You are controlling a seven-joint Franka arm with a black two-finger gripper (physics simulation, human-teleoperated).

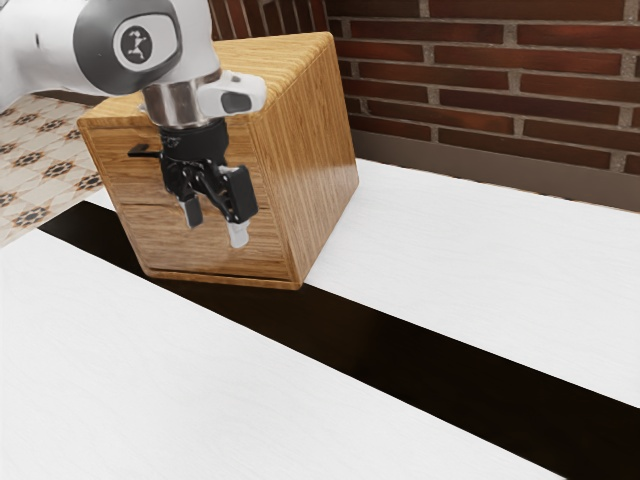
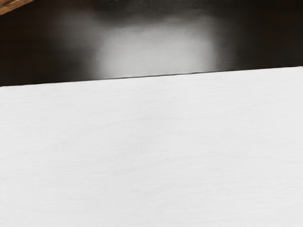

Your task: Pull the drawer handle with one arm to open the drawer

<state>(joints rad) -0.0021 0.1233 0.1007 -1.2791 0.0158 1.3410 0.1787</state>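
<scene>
Upper left of frame: light wooden drawer cabinet [image 1: 262, 130], fronts flush; small black handle [image 1: 143, 151] ungrasped; our black hand [image 1: 215, 230] spread, empty, nearby. Entire pull seemingly outstanding.

The arm [image 1: 50, 35], at the frame's upper left, was white, with a grey round joint cap [image 1: 135, 45], a silver wrist ring [image 1: 180, 102] and a black gripper [image 1: 215, 224].
</scene>
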